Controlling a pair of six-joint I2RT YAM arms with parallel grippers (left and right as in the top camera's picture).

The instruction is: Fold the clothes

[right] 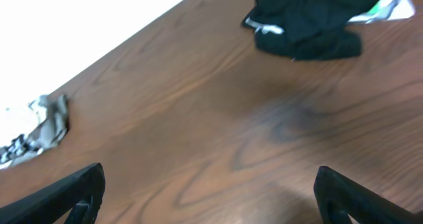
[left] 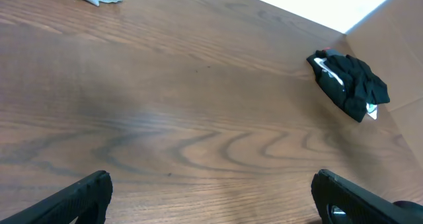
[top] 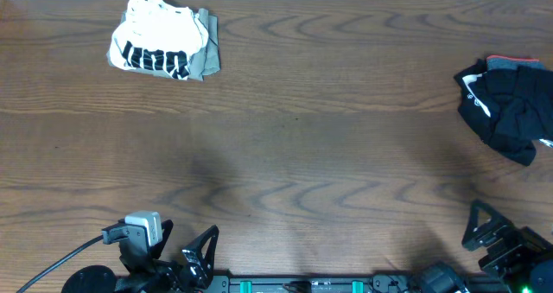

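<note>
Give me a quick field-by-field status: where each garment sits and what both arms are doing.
white T-shirt: compact pile, far-left corner, black print showing
grey garment: touching the T-shirt, sticking out on its right
black bundle: crumpled at the right edge, apart from the other two
table: brown wood grain
left gripper: jaws open, empty, at the near edge
right gripper: jaws open, empty, at the near edge
handling: no garment touched by either arm
</note>
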